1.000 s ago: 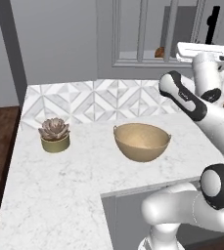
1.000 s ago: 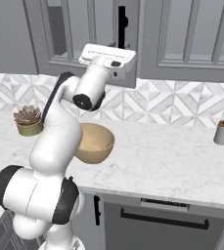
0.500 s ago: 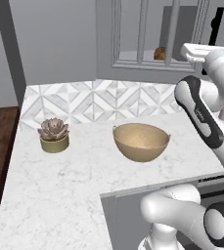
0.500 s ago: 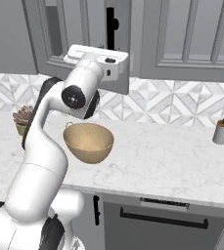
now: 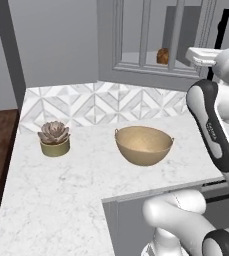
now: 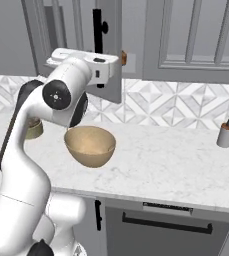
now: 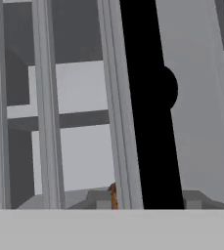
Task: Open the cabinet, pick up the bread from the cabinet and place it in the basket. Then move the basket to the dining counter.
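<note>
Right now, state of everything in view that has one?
cabinet: door looks ajar, handle edge swung out in the right base view
handle: right in front of the hand camera
claw: up at the handle; open or shut cannot be told
bread: on the cabinet shelf, not picked
basket: upright on the counter, empty
potted succulent: upright
soap dispenser: upright

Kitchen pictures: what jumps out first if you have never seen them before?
The big white robot arm stands out first, reaching up toward the grey cabinet with the glass door and the long black handle. Next comes the tan basket sitting on the marble counter, with a little golden bread on the cabinet shelf above it.
</note>
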